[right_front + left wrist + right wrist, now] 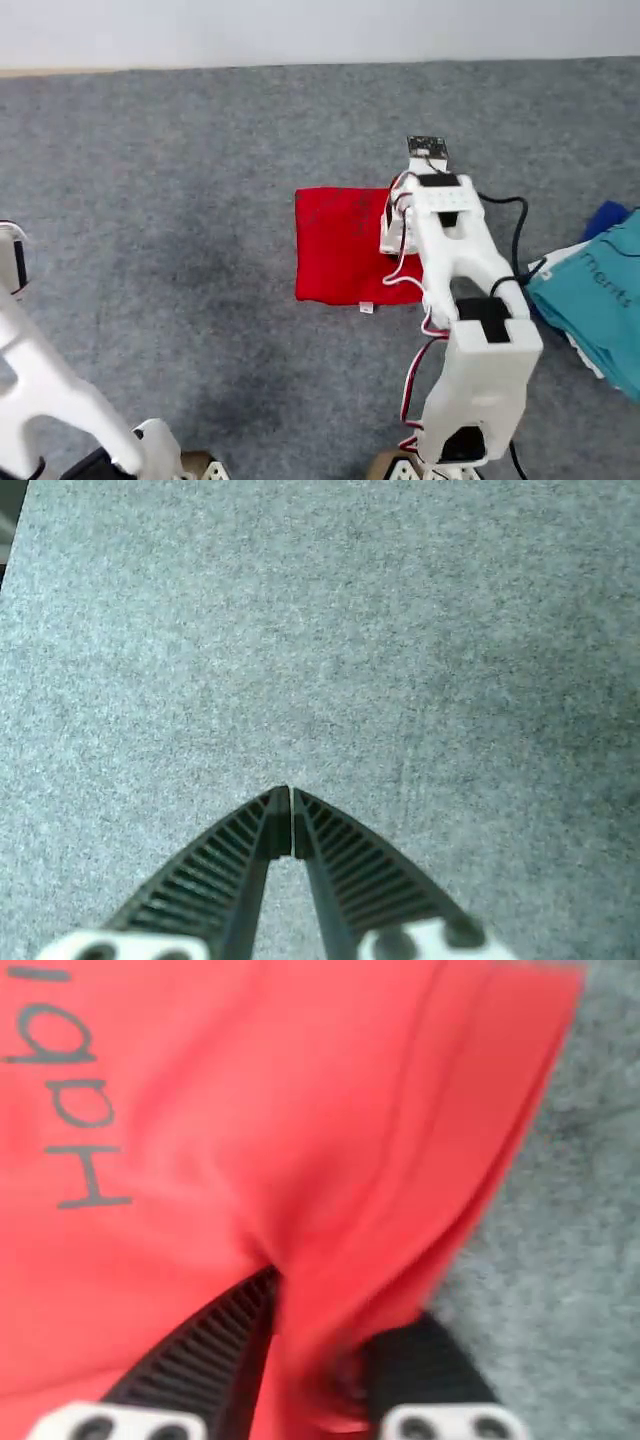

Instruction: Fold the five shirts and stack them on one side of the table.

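The right gripper [320, 1305] has its jaws closed on the red shirt [250, 1110]. A fold of the red cloth is pinched between its two fingers, with the ribbed finger [195, 1355] on one side and the cloth bunched up over the other one. Seen from above, the red shirt [340, 245] lies as a folded rectangle near the middle of the grey table [180, 180]. The right arm [465, 290] stands over the edge of it that faces the teal cloth [600, 295]. This teal cloth lies in a heap at the right edge of the table, apart from the red shirt. The left gripper [291, 805] hangs over bare grey table, its two ribbed fingers pressed together at the tips with nothing between them. The left arm [45, 390] is at the near left corner, well apart from the red shirt.
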